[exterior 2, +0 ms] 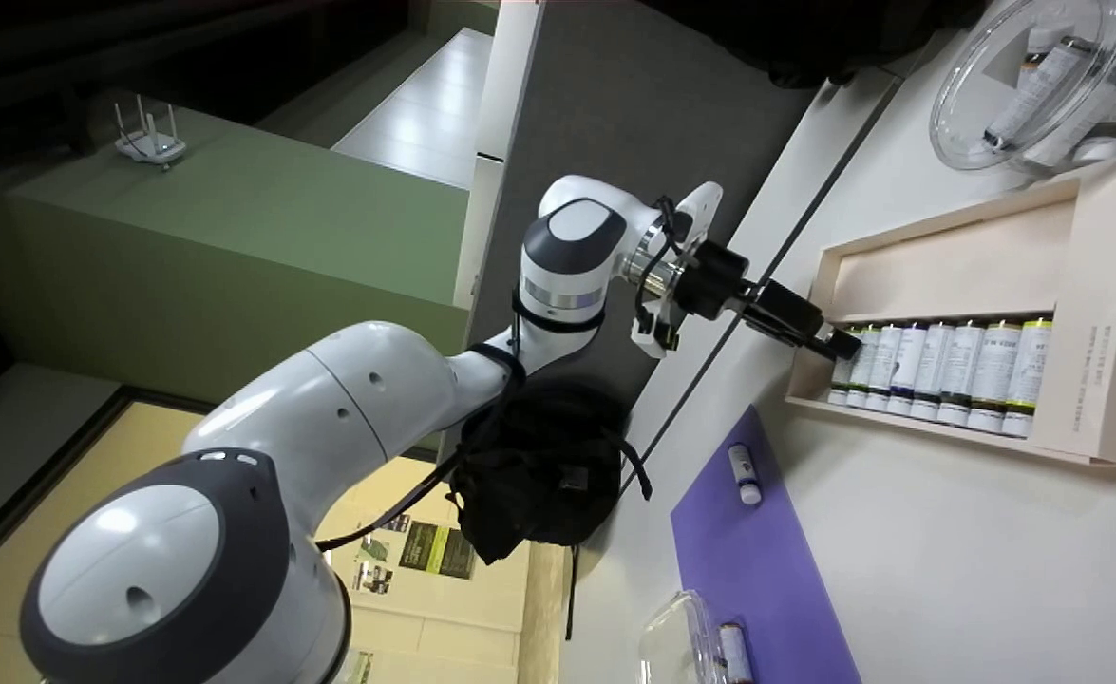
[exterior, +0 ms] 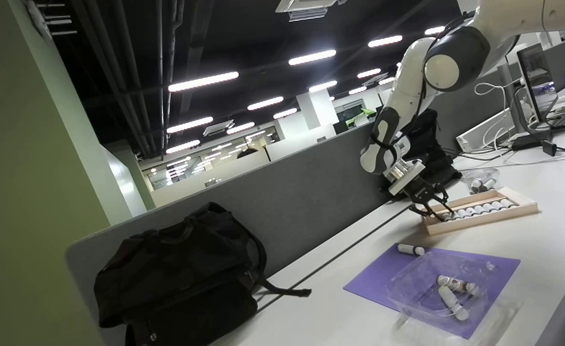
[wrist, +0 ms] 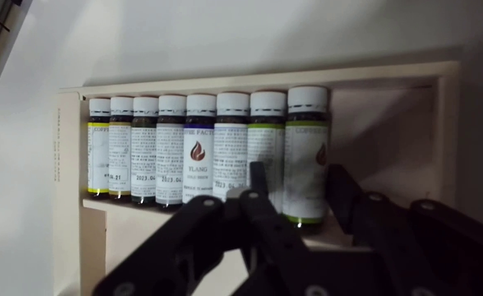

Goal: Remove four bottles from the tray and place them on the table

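Note:
The pale wooden tray [exterior: 484,223] lies on the white table [exterior: 551,250] and shows in both exterior views [exterior 2: 1113,380]. Several bottles [exterior 2: 961,370], white-capped with pale labels, lie side by side in one compartment. My gripper [exterior: 447,216] is at one end of the row, with its fingertips low over the tray. In the wrist view the gripper [wrist: 299,179] is open. One finger is beside the green-banded end bottle [wrist: 307,144], over bare tray floor; the other overlaps the second bottle [wrist: 266,139]. I cannot tell whether either finger touches. A bottle [exterior: 410,249] lies on the purple mat.
The purple mat [exterior: 373,278] holds a clear container [exterior: 407,288] with bottles in it. Another clear tub [exterior 2: 961,104] with several bottles stands beside the tray's far end. A grey partition [exterior: 311,202] and backpacks [exterior: 181,269] line the table's edge.

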Robot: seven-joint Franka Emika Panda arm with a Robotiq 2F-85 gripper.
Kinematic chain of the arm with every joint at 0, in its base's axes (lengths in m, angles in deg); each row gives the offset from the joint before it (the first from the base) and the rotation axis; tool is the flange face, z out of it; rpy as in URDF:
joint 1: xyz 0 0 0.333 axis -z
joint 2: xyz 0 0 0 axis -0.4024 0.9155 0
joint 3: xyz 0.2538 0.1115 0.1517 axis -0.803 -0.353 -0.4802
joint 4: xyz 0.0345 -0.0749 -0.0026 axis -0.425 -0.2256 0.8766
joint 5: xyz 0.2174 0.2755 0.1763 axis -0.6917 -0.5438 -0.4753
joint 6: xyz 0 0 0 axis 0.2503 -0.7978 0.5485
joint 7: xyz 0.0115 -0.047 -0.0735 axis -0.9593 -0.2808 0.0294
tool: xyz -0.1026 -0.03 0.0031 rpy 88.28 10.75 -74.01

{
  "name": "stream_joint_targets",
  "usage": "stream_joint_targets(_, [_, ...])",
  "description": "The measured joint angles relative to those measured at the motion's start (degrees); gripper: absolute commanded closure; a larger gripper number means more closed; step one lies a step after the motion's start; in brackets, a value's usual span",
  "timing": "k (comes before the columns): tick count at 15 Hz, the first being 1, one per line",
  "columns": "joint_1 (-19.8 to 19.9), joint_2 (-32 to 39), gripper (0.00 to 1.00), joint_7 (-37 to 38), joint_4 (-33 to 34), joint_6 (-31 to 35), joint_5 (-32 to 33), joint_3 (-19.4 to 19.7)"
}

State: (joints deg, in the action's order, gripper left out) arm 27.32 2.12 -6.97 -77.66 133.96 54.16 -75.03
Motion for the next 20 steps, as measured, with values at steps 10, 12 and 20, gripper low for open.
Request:
stream_joint_targets(10, [0.1,1.7,0.94,-0.1,3.0,-1.4,1.1,0.0])
stream_joint_targets(12, [0.2,1.8,0.94,-0.2,3.3,-1.4,1.1,-0.1])
stream_joint_targets(20, [1.1,-0.3,0.94,-2.8,4.2,-1.0,-0.3,-1.1])
